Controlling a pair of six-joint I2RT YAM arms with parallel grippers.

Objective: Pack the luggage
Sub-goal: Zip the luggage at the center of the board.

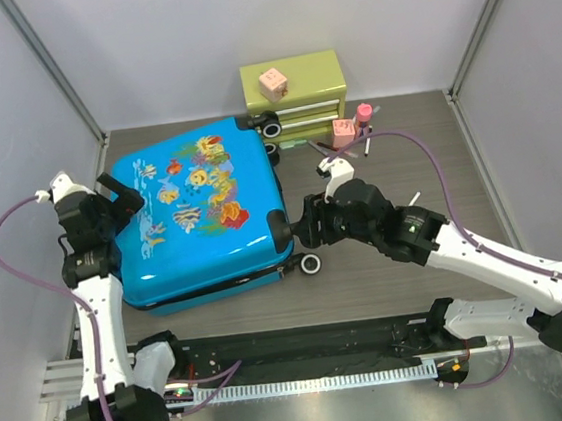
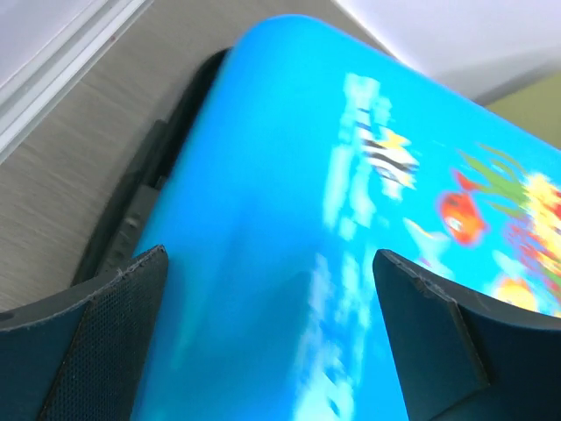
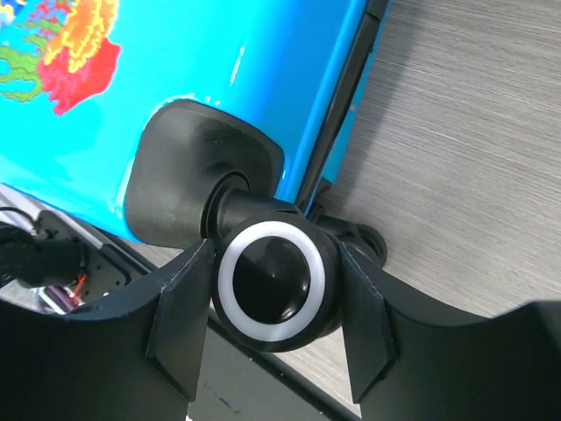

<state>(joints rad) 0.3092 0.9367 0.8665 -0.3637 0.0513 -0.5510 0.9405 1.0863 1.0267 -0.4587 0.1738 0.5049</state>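
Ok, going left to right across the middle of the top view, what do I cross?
left pincer, open → luggage → right pincer, closed on the luggage's wheel

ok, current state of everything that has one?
luggage: lid down, lying flat, print side up.
left gripper: open, over the luggage's edge.
right gripper: shut on wheel at the luggage's corner.
green drawer chest: drawers look shut.
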